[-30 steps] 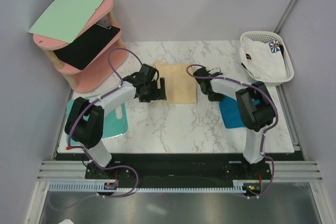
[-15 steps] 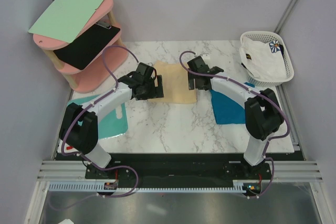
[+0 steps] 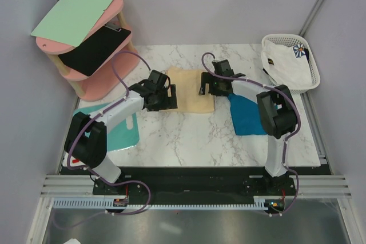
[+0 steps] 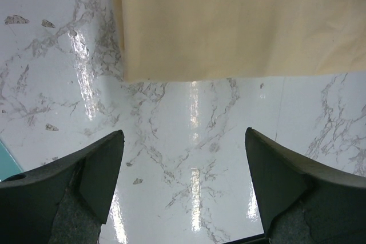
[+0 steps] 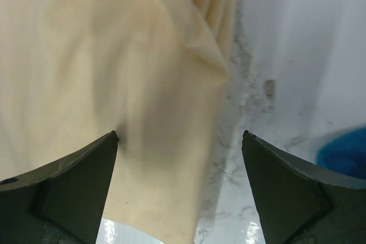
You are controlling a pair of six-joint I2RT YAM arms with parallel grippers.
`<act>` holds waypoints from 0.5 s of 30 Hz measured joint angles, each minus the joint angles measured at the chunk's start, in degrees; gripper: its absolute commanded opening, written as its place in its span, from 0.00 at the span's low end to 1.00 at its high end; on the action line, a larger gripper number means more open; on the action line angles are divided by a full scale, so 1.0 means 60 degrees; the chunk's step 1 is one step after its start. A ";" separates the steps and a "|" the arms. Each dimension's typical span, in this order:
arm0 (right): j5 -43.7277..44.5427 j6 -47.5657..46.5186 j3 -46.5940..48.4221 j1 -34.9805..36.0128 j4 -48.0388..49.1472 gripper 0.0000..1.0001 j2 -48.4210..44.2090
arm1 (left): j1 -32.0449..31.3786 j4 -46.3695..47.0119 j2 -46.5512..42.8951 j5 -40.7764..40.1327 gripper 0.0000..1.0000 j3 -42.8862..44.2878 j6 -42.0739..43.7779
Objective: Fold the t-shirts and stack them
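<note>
- My left gripper hangs released over the white marble tabletop, just short of the near edge of the pale yellow folded cotton t-shirt. Nothing is between the fingers.
- My right gripper is also spread wide and grasps nothing. It hovers above that shirt's rumpled right side. I cannot tell whether the fingertips touch the cloth.
- From above, the yellow t-shirt lies mid-table between both grippers, and each one covers part of a side edge.
- The teal-blue cloth t-shirt lies flat to its right, with the right arm partly hiding it. In the right wrist view only a blurred blue corner shows.
- The white flower-print t-shirt sits bunched in the white plastic lattice basket, so its shape is unreadable.
- The flat turquoise board is half hidden under my left arm.
</note>
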 measured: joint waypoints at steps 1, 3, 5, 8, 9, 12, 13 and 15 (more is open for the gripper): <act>-0.0280 0.0026 0.0000 0.0011 0.0146 0.96 0.0127 | 0.0000 -0.0011 0.0000 -0.0004 0.93 -0.0015 0.0000; -0.0747 0.0087 0.0000 0.0025 0.0408 0.96 0.0306 | 0.0000 -0.0025 0.0000 -0.0004 0.93 -0.0022 0.0000; -0.1242 0.0215 0.0007 0.0025 0.0801 0.95 0.0430 | 0.0000 -0.0029 0.0000 -0.0011 0.93 -0.0029 0.0000; -0.1745 0.0419 0.0149 0.0015 0.1228 0.89 0.0663 | 0.0000 -0.0029 0.0000 -0.0022 0.93 -0.0029 0.0000; -0.1883 0.0492 0.0197 -0.0015 0.1359 0.77 0.0754 | 0.0000 -0.0029 0.0000 -0.0025 0.93 -0.0029 0.0000; -0.2106 0.0674 0.0339 -0.0047 0.1643 0.35 0.1038 | 0.0000 -0.0033 0.0000 -0.0047 0.93 -0.0029 0.0000; -0.2109 0.0659 0.0419 -0.0033 0.1610 0.26 0.1129 | 0.0000 -0.0033 0.0000 -0.0066 0.93 -0.0029 0.0000; -0.2178 0.0729 0.0674 0.0047 0.1450 0.12 0.1443 | 0.0000 -0.0036 0.0000 -0.0098 0.93 -0.0029 0.0000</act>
